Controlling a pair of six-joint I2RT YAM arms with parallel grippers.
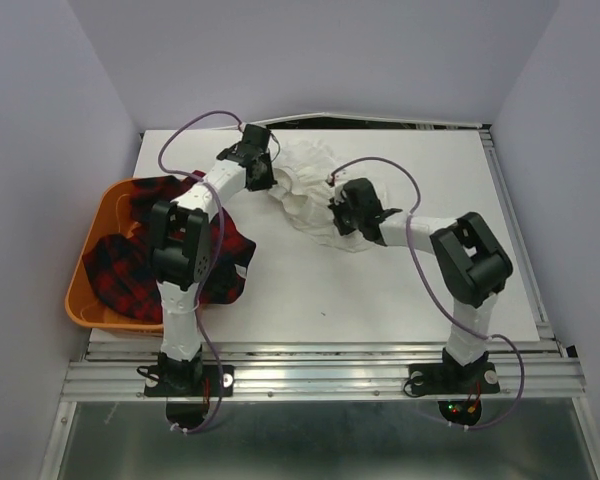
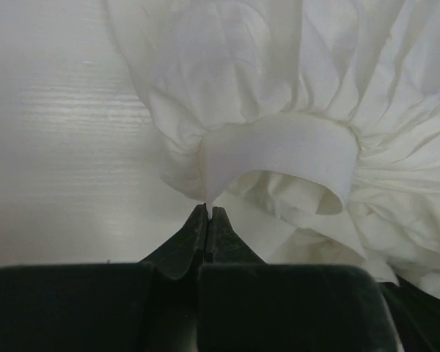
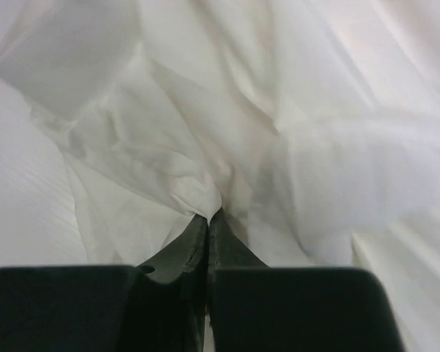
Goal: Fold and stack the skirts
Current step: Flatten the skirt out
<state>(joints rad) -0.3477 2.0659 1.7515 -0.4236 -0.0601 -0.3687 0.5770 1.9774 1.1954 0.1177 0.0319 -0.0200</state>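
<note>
On the white counter (image 1: 400,290), far middle, I've got left claw (image 2: 207,214) and right claw (image 3: 209,218) both pinching the bunched thin white pleated fabric skirt (image 1: 302,192), flattening step I'd say, next needs pulling apart taut before folding.

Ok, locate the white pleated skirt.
Top view: the thin white pleated fabric skirt lies crumpled at the table's far centre, right of the orange plastic basket.

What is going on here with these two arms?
Both arms work on the white skirt, crumpled at the back of the table. The left fingers are shut on its waistband, the right fingers on a fold of its cloth. The plaid skirts lie in the basket at the left, spilling onto the table.
</note>
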